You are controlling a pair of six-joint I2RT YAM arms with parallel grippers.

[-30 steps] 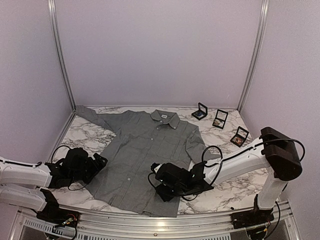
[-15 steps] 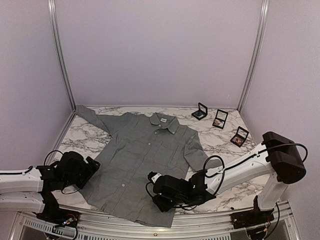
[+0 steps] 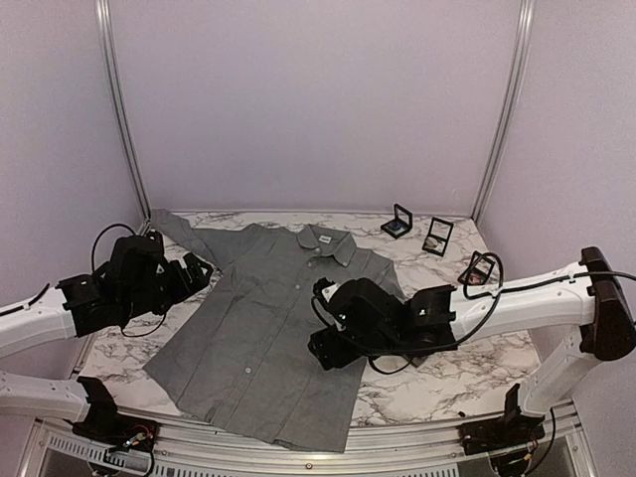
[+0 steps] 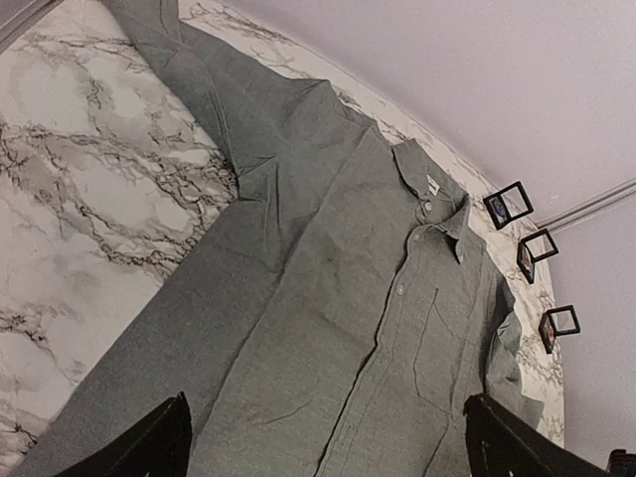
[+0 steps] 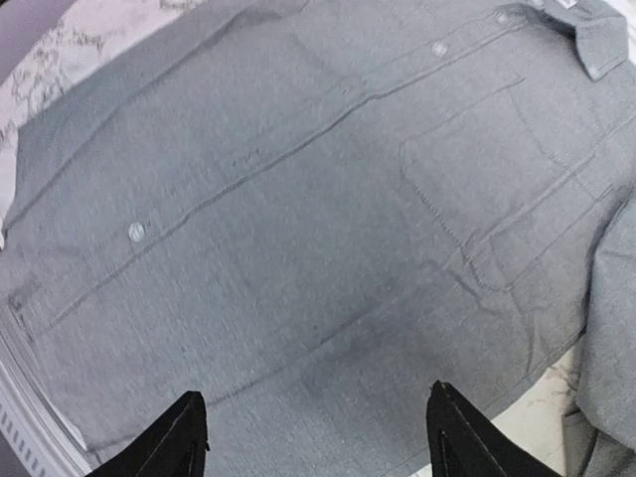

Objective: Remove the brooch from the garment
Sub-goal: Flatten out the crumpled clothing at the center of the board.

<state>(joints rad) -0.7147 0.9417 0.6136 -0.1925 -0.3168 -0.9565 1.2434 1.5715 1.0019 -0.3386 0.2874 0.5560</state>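
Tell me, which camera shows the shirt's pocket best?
The right wrist view: the pocket looks big, with clear stitching and nothing in front. The left wrist view shows the pocket smaller and slanted. In the top view the right arm hangs over that part of the shirt, so I cannot make it out.

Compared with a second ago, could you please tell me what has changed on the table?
Both arms lifted and moved away from the near edge. The left gripper rose toward the shirt's far left sleeve, and the right gripper came up over its front. Both stand open and hold nothing. The grey shirt slid slightly toward the arms. The three small display boxes at the back right stayed put.
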